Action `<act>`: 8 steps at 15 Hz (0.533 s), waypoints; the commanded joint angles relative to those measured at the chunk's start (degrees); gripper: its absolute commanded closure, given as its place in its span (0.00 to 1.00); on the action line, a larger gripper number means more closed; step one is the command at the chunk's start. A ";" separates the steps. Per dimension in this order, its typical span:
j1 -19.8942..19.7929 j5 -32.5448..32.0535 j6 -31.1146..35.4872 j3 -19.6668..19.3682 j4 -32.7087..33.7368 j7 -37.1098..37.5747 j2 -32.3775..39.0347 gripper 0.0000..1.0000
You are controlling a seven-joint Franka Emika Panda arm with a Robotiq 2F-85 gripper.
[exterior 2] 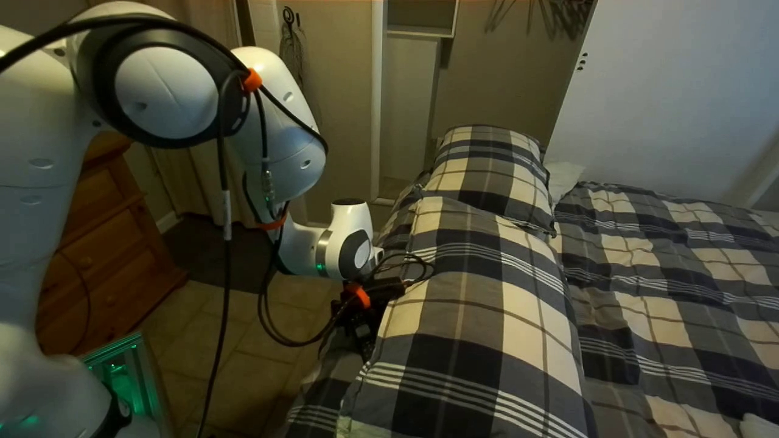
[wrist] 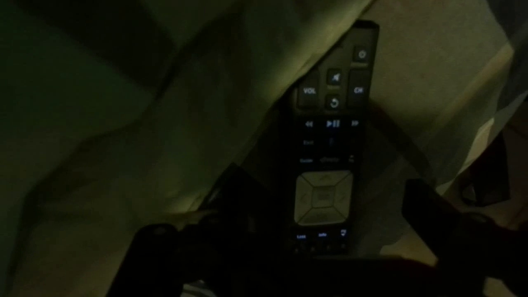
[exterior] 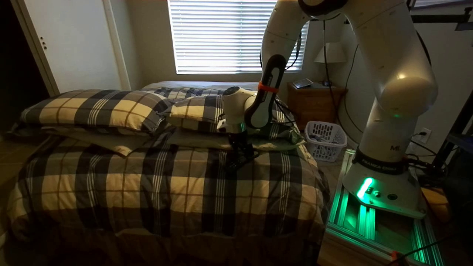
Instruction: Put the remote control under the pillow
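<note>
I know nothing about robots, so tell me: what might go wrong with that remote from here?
In the wrist view the remote shows between open jaws, so a nudge might slide it off the nearby edge of the bed onto the floor. A fold of cloth overlaps one corner of it and might get pinched or bunch up on the way under the pillow. The black cable hanging from the arm might also snag during the move.

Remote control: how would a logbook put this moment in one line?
gripper: open | remote control: mostly uncovered, one top corner hidden by the pillow | task: unfinished
</note>
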 commanded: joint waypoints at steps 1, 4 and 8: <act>-1.29 1.29 2.68 0.98 0.16 -2.29 1.72 0.00; -1.06 0.66 4.12 0.55 0.41 -2.22 2.43 0.00; -1.21 0.70 5.38 0.58 0.47 -2.45 3.11 0.13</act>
